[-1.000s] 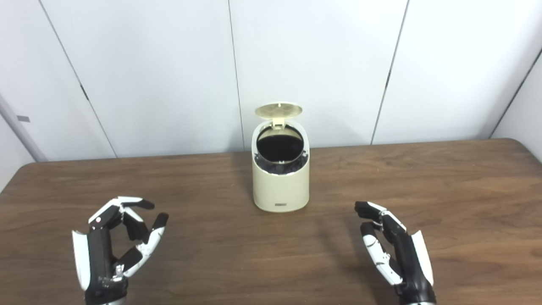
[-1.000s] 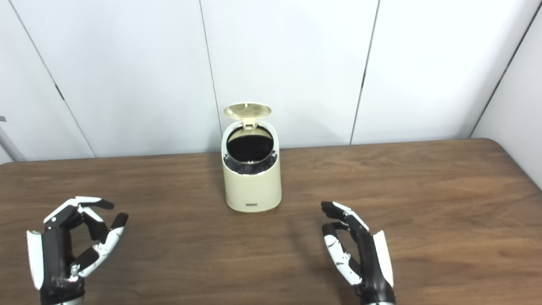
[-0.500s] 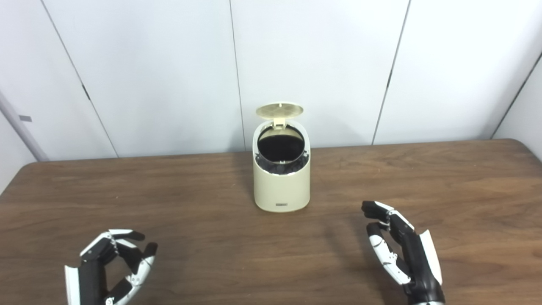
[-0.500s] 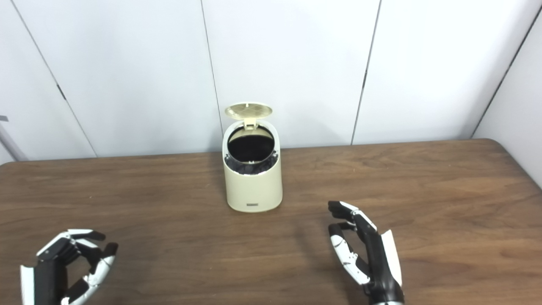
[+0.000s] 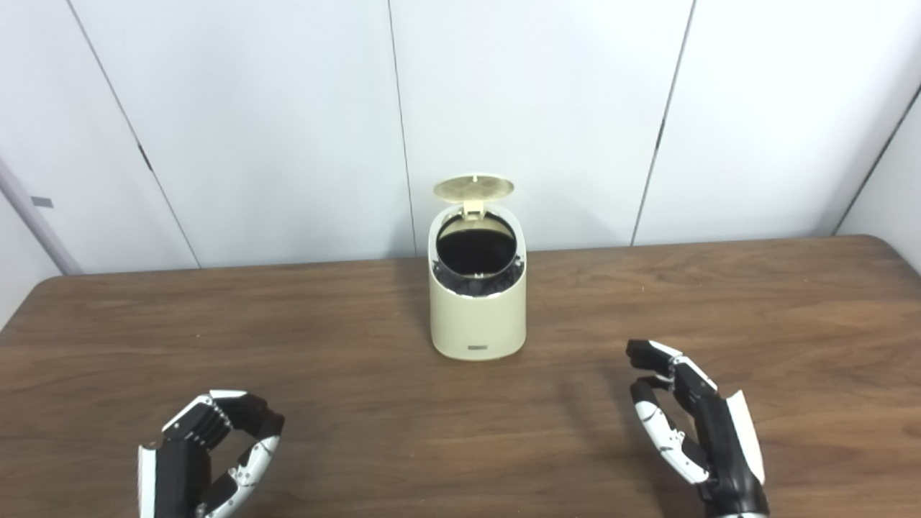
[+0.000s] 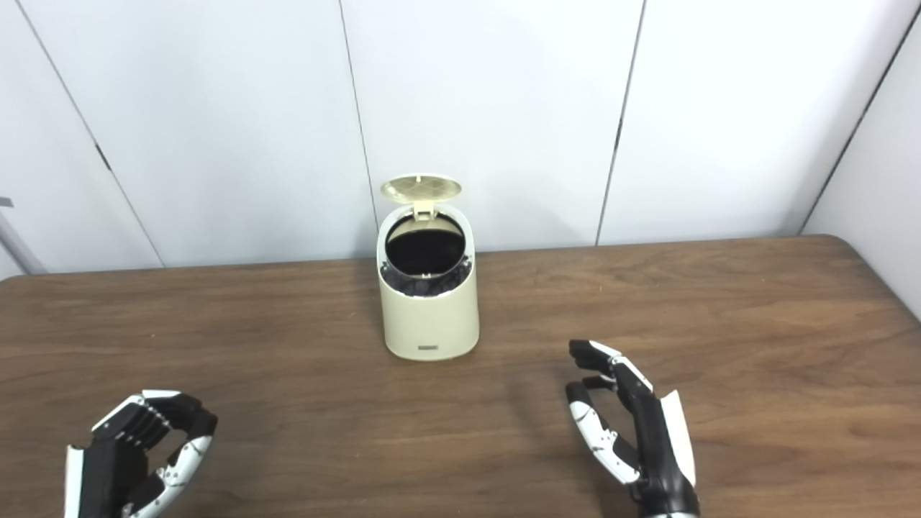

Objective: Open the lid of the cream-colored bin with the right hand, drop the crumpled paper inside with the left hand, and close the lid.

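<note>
At the table's [image 5: 719, 288] far middle stands the cream-colored bin [image 5: 478, 316], its lid [image 5: 474, 187] raised. Near the front edge, the left hand [image 5: 209, 460] curls closed on nothing; the right hand [image 5: 694, 424] is spread, empty.

Left hand [image 5: 209, 460] fingers curled closed, right hand [image 5: 694, 432] fingers apart, empty
</note>
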### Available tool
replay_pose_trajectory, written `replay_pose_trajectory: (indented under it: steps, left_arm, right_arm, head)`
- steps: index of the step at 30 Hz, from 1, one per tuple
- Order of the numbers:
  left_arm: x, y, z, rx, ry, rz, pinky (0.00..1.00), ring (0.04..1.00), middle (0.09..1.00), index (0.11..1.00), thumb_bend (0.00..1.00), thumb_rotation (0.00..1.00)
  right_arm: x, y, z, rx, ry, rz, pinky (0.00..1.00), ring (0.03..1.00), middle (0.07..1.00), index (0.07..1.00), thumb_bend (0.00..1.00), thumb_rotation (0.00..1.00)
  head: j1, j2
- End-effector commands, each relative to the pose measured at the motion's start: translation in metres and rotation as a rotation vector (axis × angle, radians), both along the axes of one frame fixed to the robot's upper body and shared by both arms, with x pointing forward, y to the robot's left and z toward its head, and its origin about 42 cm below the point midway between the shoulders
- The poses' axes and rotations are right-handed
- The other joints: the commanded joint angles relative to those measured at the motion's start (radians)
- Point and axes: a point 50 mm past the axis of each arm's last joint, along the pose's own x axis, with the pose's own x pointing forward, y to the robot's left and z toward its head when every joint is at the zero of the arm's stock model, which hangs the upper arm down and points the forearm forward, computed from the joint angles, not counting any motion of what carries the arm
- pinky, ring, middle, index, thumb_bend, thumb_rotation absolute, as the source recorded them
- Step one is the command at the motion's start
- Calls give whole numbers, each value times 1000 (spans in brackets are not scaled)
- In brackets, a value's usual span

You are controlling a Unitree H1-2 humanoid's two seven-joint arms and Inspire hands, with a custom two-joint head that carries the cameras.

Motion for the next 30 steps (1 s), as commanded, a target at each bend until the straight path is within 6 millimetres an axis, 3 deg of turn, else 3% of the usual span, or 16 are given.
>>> replay_pose_trajectory:
  steps: [1,4,8,11,16,19,24,27,30]
  left_arm:
    - [0,-4,-1,-2,1,-9,380,445,488,485,479,62]
    - [1,-5,-1,1,5,-10,384,457,502,485,478,61]
    - [1,-7,0,-8,7,-17,394,475,515,486,478,59]
    - [1,-9,0,-11,13,-14,395,476,513,486,477,58]
    - [2,-12,0,1,15,-4,392,471,507,486,477,57]
    - [2,-13,-1,-6,17,1,388,468,504,485,477,56]
    - [2,-13,-2,-1,20,7,390,469,505,485,477,54]
    - [2,-14,-2,2,25,11,388,467,505,485,477,55]
    - [2,-16,-2,4,26,11,384,463,502,485,477,54]
  right_arm:
    - [3,-1,24,-26,-109,21,667,752,753,736,113,565]
    - [9,-2,37,-58,-150,22,672,756,756,740,108,581]
    - [25,-7,59,-100,-253,11,671,759,759,735,104,481]
    - [40,-16,73,-111,-333,15,695,776,775,749,123,501]
    - [63,-16,108,-117,-446,7,730,791,784,763,208,620]
    - [74,-6,139,-156,-516,12,732,795,780,760,169,676]
    - [91,14,189,-231,-606,-9,611,732,731,711,152,733]
    - [101,21,207,-276,-634,-27,586,719,726,709,167,842]
    - [114,25,223,-313,-655,-7,587,732,739,719,184,828]
  head:
    - [-7,3]
    - [-9,3]
    - [-10,3]
    - [-12,1]
    - [-8,3]
    - [-7,2]
    - [-4,2]
    - [-5,3]
    - [-1,2]
